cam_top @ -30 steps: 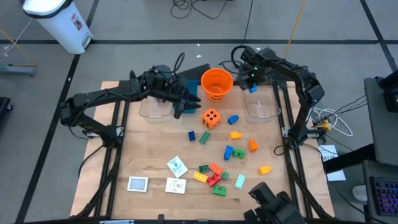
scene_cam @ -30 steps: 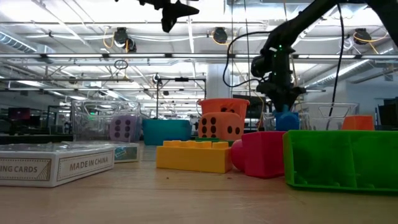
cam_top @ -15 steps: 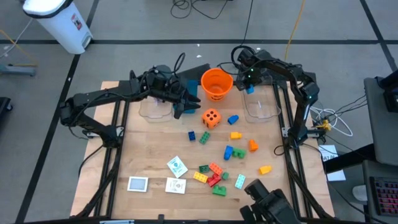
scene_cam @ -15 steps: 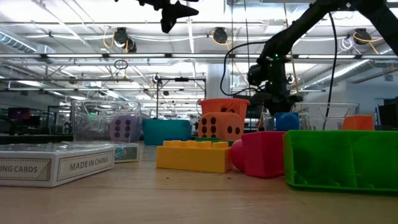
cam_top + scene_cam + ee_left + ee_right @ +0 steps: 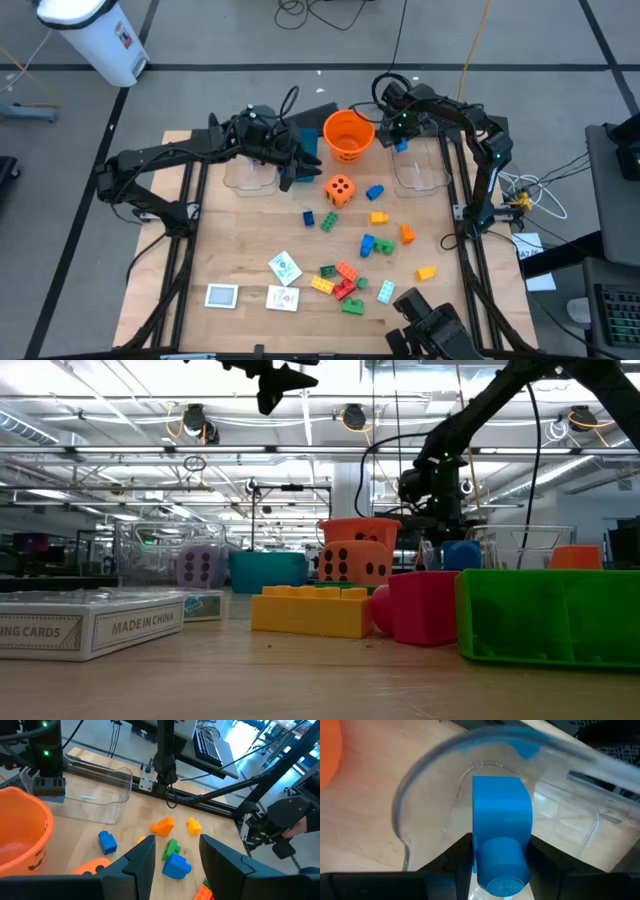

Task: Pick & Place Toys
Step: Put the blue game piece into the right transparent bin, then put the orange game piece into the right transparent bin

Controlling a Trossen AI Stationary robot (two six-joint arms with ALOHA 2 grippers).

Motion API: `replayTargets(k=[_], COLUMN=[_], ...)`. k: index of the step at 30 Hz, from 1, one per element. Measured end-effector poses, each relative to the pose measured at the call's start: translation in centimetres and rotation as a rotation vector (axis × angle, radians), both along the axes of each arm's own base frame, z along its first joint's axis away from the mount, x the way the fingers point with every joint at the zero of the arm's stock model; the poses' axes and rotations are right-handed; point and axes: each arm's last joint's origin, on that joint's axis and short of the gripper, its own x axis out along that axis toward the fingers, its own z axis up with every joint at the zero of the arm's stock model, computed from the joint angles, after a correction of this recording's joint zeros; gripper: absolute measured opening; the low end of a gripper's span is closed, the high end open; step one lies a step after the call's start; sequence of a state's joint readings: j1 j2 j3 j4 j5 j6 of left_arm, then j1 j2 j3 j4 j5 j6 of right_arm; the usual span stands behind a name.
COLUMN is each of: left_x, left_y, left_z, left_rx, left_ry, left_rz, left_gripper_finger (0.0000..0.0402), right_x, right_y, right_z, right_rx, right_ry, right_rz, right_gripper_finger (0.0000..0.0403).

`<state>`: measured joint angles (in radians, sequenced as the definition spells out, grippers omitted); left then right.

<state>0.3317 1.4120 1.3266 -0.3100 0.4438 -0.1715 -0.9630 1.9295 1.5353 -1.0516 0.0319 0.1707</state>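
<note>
The right hand (image 5: 501, 851) is clamped on a blue brick (image 5: 501, 827), held just over the rim of a clear bin (image 5: 427, 780) at the far right of the bench (image 5: 240, 240); seen from above, this hand (image 5: 399, 137) sits between that bin (image 5: 420, 176) and the orange bucket (image 5: 348, 135), with the bucket close beside it. The left hand (image 5: 175, 851) hangs in the air with its fingers (image 5: 141, 862) apart and nothing between them, above the bench near the orange die (image 5: 339, 189); from above it (image 5: 292, 165) lies just beside another clear bin (image 5: 248, 175) and a teal box (image 5: 306, 143). Loose bricks are scattered over the middle and near part of the bench: a blue one (image 5: 375, 191) by the die, a yellow one (image 5: 379, 217), an orange one (image 5: 407, 233), and a cluster of red and green bricks (image 5: 345, 288) nearer the front. White cards (image 5: 283, 267) lie toward the front left. In the level view a purple die (image 5: 200, 566) shows inside a clear bin.
</note>
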Motion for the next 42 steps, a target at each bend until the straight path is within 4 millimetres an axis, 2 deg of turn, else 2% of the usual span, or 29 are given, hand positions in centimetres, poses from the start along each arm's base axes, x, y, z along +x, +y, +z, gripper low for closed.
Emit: replayTargets(k=[12, 22, 30, 36, 42], left_x=[0.0, 0.0, 0.0, 0.1, 0.2], left_y=[0.0, 0.0, 0.0, 0.0, 0.2], left_z=[0.0, 0.0, 0.0, 0.3, 0.7], left_rx=[-0.006, -0.014, -0.016, -0.013, 0.001], left_ry=[0.002, 0.002, 0.002, -0.026, -0.067], left_rz=[0.002, 0.006, 0.007, 0.009, 0.012], left_gripper_finger=[0.0159, 0.0159, 0.0159, 0.0159, 0.0159], right_x=[0.0, -0.1, -0.1, -0.3, -0.9], right_y=[-0.1, -0.2, -0.1, 0.3, 1.3], right_z=[-0.2, -0.2, -0.1, 1.5, 4.5], right_rx=[-0.013, -0.04, -0.039, -0.076, -0.145], right_ry=[-0.006, 0.032, 0.028, 0.002, -0.063], right_rz=[0.011, 0.023, 0.024, 0.034, 0.008], right_gripper_finger=[0.0143, 0.018, 0.0176, 0.0175, 0.0173])
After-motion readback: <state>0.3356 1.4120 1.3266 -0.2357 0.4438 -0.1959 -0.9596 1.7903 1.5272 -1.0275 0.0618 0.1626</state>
